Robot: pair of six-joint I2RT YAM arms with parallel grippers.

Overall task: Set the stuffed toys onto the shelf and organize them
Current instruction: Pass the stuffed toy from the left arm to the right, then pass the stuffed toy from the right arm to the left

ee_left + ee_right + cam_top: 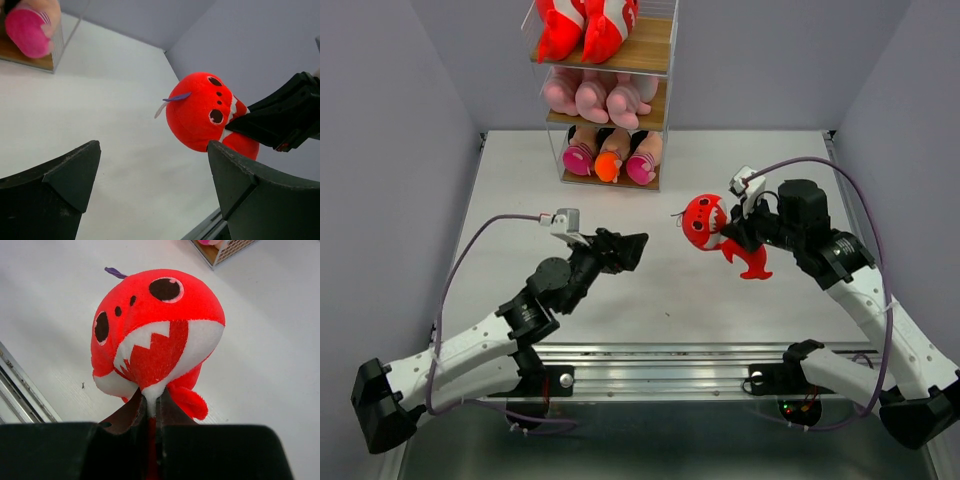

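Right of the bench's [520, 180] middle I have the red shark [705, 222] lifted, as far as I can tell, clear of the surface; the right gripper [732, 238] is pressed together on a thin fold of its belly; the left gripper [625, 250] stands spread and empty just beside it; the shelf [658, 48] waits at the far edge, two other sharks [582, 25] on its top board. My worry: so shallow a pinch may slip on the long reach, or the toy may knock its neighbours off.

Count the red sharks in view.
3. Two on the shelf's top tier, a left shark and a right shark; the third shark is clamped in the right pincer. That tier is cropped, so more may hide.
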